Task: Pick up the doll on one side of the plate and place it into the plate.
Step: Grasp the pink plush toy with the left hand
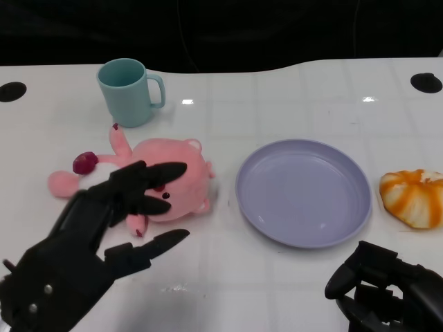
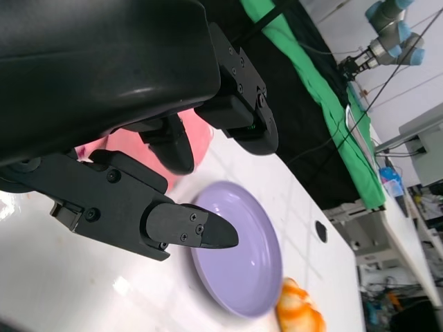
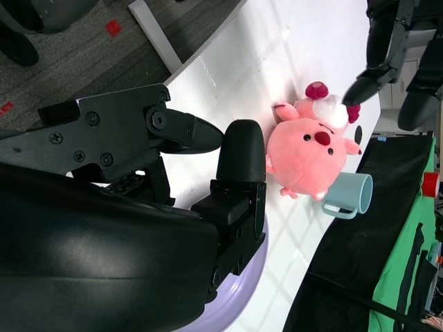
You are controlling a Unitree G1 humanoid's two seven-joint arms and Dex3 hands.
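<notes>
Doll [image 1: 173, 173], a pink plush with a dark red nose and a dark red tuft, lies on its back on the white table [image 1: 291, 90], just to the left of the lavender plate [image 1: 303, 191] and apart from its rim. The left hand [image 1: 104, 228] hovers over the doll's near side with its fingers [image 1: 156, 176] spread across the plush body and the thumb reaching out below it toward the plate; the hand holds nothing, its fingers are apart, and whether they touch the plush cannot be told. In the left wrist view the same fingers [image 2: 187, 228] spread above the table with the pink doll [image 2: 190, 138] behind them and the plate [image 2: 239, 256] beyond. The right hand [image 1: 391, 290] hovers at the near right edge of the table, in front of the plate, its fingers curled in with nothing in them. A teal mug [image 1: 128, 90] stands upright behind the doll, handle toward the right. An orange and white striped thing [image 1: 413, 197] lies just to the right of the plate. In the right wrist view the doll [image 3: 308, 155] lies between the mug [image 3: 349, 194] and the left hand's fingertips [image 3: 360, 88]
</notes>
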